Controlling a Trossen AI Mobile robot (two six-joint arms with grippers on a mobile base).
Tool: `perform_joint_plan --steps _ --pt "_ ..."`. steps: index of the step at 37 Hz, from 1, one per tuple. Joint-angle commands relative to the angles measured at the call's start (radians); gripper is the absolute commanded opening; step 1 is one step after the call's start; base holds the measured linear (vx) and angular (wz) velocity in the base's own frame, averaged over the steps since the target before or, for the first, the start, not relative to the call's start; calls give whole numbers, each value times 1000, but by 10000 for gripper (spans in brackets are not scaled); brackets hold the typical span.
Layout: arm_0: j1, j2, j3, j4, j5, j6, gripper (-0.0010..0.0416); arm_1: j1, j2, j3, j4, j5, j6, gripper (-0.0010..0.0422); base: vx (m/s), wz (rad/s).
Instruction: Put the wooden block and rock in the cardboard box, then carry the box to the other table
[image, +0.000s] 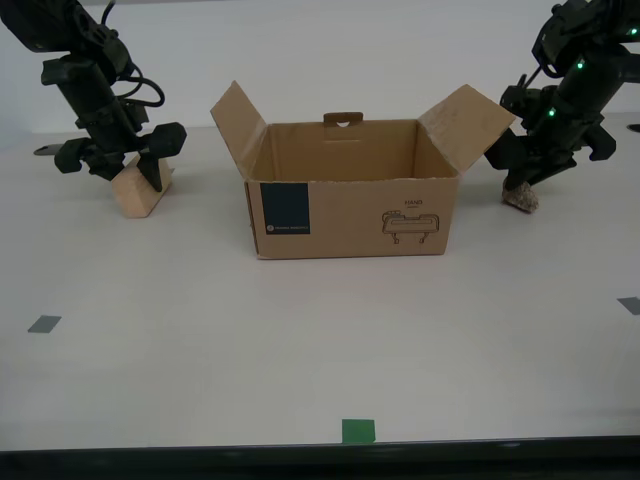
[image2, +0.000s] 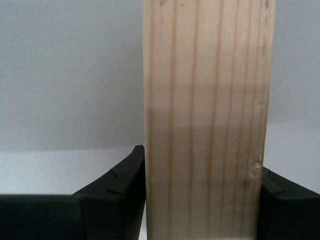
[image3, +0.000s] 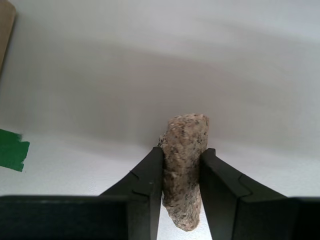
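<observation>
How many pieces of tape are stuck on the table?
3 show in the exterior view: a green piece at the near edge, a grey piece on that view's left, and a grey piece at its right edge. The cardboard box could hide more.

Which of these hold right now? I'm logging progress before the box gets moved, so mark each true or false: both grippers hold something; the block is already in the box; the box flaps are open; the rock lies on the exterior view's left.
1. Both grippers hold something: true. My second gripper is shut on the wooden block, my first gripper on the rock.
2. The block is already in the box: false. It is outside the cardboard box, on the exterior view's left.
3. The box flaps are open: true.
4. The rock lies on the exterior view's left: false. It is on that view's right.
</observation>
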Motion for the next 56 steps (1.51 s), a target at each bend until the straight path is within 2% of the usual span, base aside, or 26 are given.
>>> perform_joint_plan --steps 1,4,8,12,18,42,47,56 --pt "2 5 -3 -3 -1 -3 50 0 0 0 -1 3 -3 47 0 0" --pt "2 5 -3 -3 -1 -3 26 0 0 0 -1 3 -4 -2 0 0" --pt "2 5 -3 -5 -1 -10 -5 0 0 0 0 3 -26 9 0 0" --pt "3 5 -3 -10 -2 -25 7 0 0 0 0 3 -26 2 0 0" --pt "3 5 -3 -11 -1 -26 19 0 0 0 -1 3 -26 1 0 0" --pt "6 5 -3 -16 1 -25 23 0 0 0 -2 3 -29 -1 0 0" --pt "7 5 -3 -14 27 -24 76 0 0 0 -4 4 -29 -1 0 0" --pt "8 5 -3 -16 38 -16 243 0 0 0 -13 4 -29 -1 0 0"
